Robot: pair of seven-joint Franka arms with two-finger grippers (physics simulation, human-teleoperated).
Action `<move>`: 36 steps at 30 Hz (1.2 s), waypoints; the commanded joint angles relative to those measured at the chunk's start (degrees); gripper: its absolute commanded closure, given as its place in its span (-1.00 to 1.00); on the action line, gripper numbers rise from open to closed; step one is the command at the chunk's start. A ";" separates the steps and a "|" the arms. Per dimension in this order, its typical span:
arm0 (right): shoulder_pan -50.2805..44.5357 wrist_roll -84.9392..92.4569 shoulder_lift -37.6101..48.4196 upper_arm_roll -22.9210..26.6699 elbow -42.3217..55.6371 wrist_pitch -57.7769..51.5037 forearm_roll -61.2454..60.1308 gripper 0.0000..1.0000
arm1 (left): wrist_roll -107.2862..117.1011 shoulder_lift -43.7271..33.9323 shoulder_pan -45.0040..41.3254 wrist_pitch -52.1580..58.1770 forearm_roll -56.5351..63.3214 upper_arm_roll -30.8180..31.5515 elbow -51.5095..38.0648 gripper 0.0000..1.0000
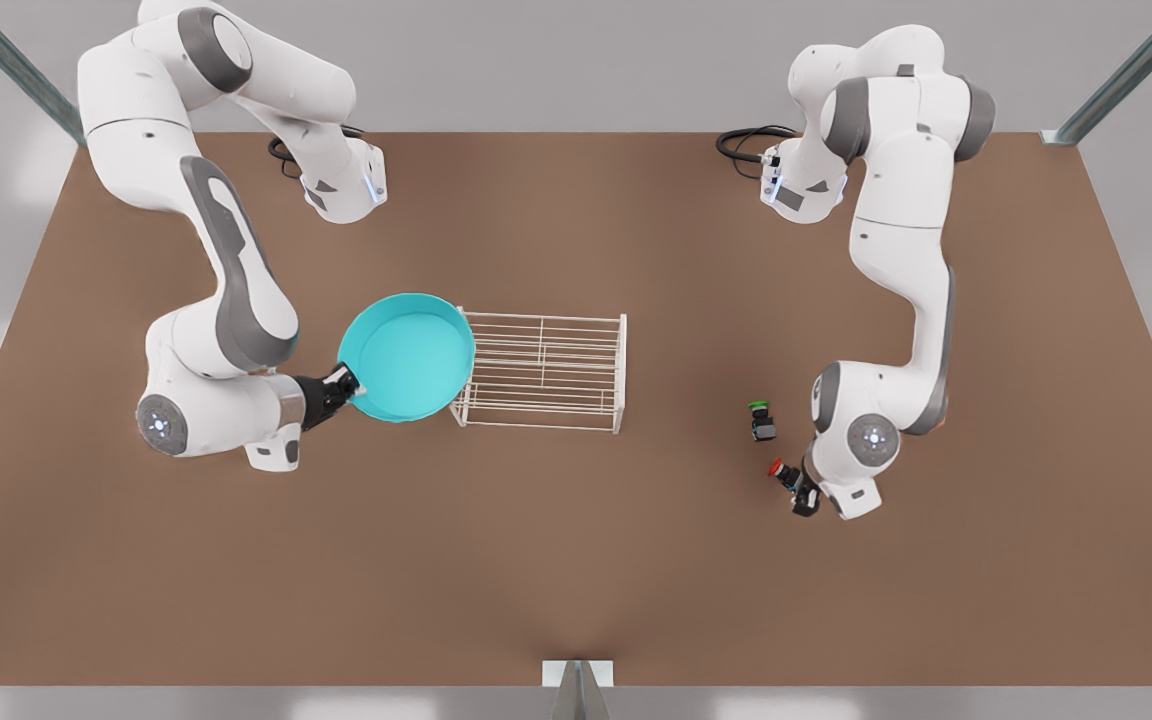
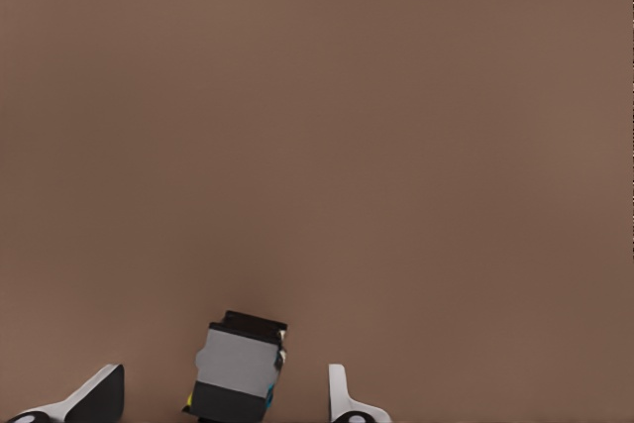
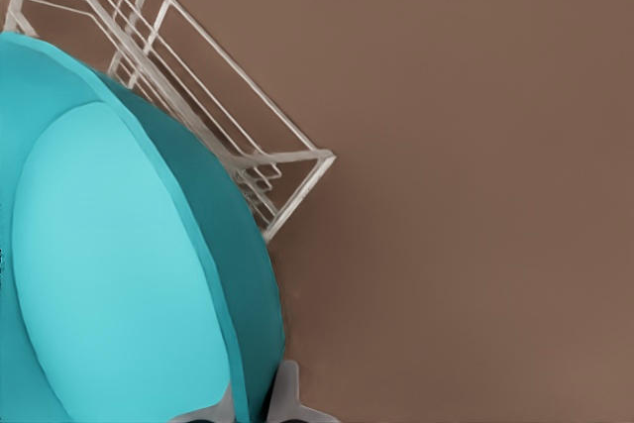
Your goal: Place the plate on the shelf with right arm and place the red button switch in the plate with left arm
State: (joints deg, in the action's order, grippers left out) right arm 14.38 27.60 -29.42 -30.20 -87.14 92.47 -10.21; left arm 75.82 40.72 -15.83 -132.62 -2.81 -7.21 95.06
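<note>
The turquoise plate [image 1: 406, 355] hangs tilted beside the end of the white wire shelf [image 1: 546, 372] on the front view's left, and its far rim overlaps that end. My right gripper [image 1: 348, 385] is shut on the plate's rim. In the right wrist view the plate [image 3: 119, 274] is pinched at its edge by the gripper [image 3: 253, 408], with the shelf [image 3: 248, 141] just behind. The red button switch [image 1: 782, 470] lies on the table on the front view's right. My left gripper [image 1: 798, 492] is open around the switch [image 2: 238, 369], its fingers [image 2: 342, 398] apart from the body.
A like switch with a green cap [image 1: 760, 420] stands on the brown table [image 1: 576, 560] a short way from the red one, towards the shelf. Both arm bases sit at the table's far edge.
</note>
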 commanded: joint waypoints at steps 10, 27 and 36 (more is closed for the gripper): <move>-9.99 -19.25 2.44 -0.12 -7.69 14.93 -6.93 0.48 | 4.69 0.32 -0.34 -4.66 1.14 0.18 1.97 -1.00; -14.12 -21.10 -0.55 0.58 -9.19 22.75 -6.84 -1.00 | 1.96 2.08 -0.08 -6.86 0.44 0.26 1.44 -0.43; -10.78 -19.87 17.22 19.64 0.82 7.47 16.36 -1.00 | -0.50 -0.11 0.36 0.61 1.05 0.09 -2.69 0.09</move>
State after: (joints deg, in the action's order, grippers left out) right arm 1.63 9.67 -11.90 -14.15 -86.96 106.15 -3.78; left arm 77.69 41.02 -15.37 -136.98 -1.90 -7.09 93.29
